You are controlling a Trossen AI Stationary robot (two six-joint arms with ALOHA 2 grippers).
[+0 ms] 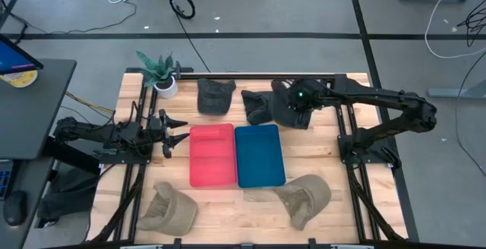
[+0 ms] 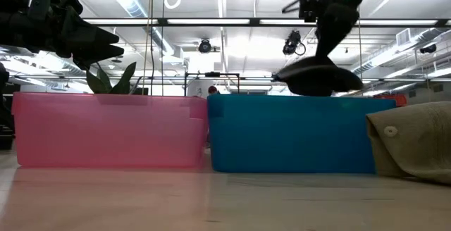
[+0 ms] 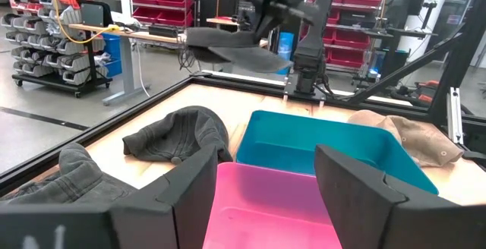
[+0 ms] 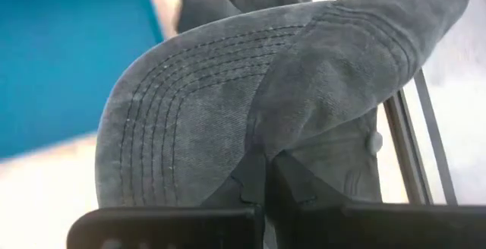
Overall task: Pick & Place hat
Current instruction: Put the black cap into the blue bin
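Nearest the lens in the right wrist view, a dark grey hat (image 4: 266, 105) is seen pinched at the brim between the pressed-together fingers of the right gripper (image 4: 266, 174), filling most of the frame. In the high view the same hat (image 1: 292, 106) is held upper right of centre, above the table (image 1: 319, 203), just past the top right corner of the blue bin (image 1: 259, 155). In the low view it hangs clear above the blue bin's back rim, upper right of centre, so it is judged lifted, not yet placed.

The red bin (image 1: 212, 155) is seen touching the blue bin's left side. Two more dark hats (image 1: 215, 96) lie along the top edge of the table, and two tan hats (image 1: 305, 197) sit at the bottom. A potted plant (image 1: 161, 74) stands at upper left.

The left gripper (image 1: 173, 131) is parked at mid-left beside the red bin, fingers spread and empty.

Risks, as judged: the grip is taken on a thin fold of soft cloth, so the hat could slip out during the carry. The drooping crown could catch on the bin rim and be left draped over the edge. A neighbouring dark hat near the held one might be snagged or dragged along.
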